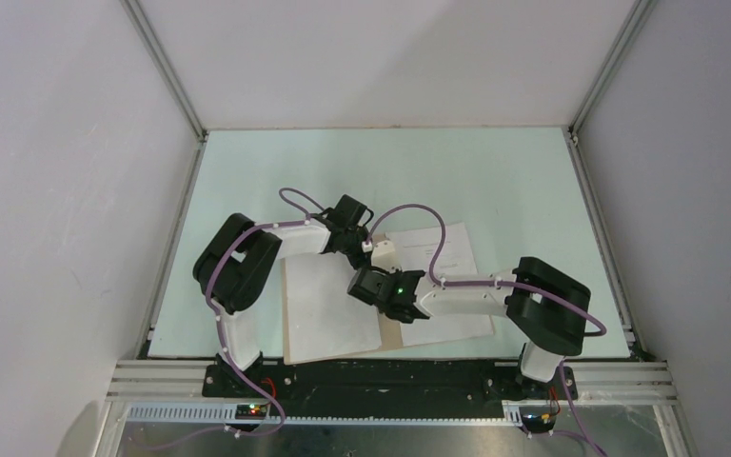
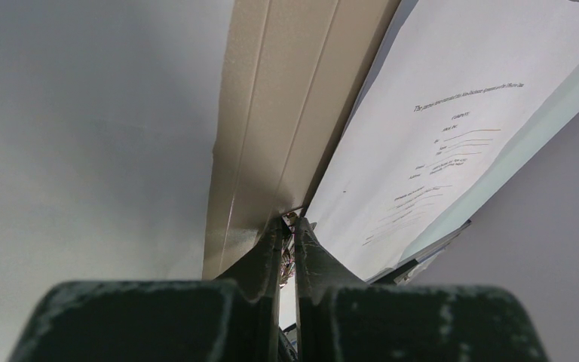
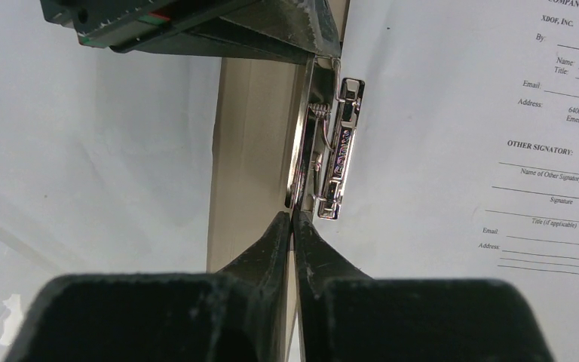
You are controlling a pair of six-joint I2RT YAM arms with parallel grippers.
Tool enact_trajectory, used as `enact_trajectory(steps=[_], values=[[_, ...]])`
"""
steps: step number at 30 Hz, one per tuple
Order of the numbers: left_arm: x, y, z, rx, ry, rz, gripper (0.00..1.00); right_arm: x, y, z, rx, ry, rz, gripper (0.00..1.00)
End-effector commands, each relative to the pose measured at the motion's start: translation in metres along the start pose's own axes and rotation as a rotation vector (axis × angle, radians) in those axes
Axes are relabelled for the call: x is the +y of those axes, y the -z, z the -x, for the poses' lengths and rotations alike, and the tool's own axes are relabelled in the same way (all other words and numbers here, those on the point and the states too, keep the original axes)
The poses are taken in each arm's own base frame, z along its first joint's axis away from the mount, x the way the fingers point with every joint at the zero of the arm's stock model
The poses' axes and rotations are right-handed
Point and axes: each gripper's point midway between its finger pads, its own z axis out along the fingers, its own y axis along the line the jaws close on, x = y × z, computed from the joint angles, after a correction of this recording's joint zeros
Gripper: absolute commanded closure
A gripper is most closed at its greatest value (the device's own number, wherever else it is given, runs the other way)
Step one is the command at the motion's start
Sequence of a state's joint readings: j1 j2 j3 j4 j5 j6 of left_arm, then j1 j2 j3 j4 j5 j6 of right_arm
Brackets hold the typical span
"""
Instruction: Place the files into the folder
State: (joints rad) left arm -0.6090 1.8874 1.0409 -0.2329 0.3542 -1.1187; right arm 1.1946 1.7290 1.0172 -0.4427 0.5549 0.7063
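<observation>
Both arms bend in over the open folder [image 2: 286, 90] on the counter [image 1: 390, 171], and both are working at its spine. The right gripper [image 3: 292, 217] is clenched, with its tips at the near end of the metal clip [image 3: 341, 143] just ahead of it. The left gripper [image 2: 289, 225] sits at the clip's far end, fingers drawn almost together. Whether either has metal pinched between them I cannot tell. The printed sheet [image 3: 460, 151] lies to the right of both grippers on one leaf of the folder, and the clip seems to sit over its edge. The blank sheet [image 1: 328, 305] lies to their left on the other leaf. This looks like the securing step — next the clip wants seating on the paper, then the cover folding shut without dragging a sheet.
</observation>
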Motion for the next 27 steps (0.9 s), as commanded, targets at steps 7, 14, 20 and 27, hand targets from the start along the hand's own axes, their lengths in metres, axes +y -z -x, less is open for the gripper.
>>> enact_trajectory(steps=[7,14,20,27], values=[[0.081,-0.023,-0.008,-0.014,0.045,0.271,1.00,-0.024,-0.008,-0.056,0.243,0.067,-0.045,0.89],[0.080,-0.022,-0.008,-0.012,0.046,0.264,1.00,-0.025,-0.004,-0.049,0.248,0.080,-0.059,0.88],[0.078,-0.020,-0.007,-0.022,0.046,0.258,1.00,-0.036,-0.004,-0.052,0.271,0.086,-0.098,0.88],[0.074,-0.021,-0.006,-0.022,0.047,0.246,1.00,-0.037,-0.004,-0.052,0.279,0.099,-0.110,0.88]])
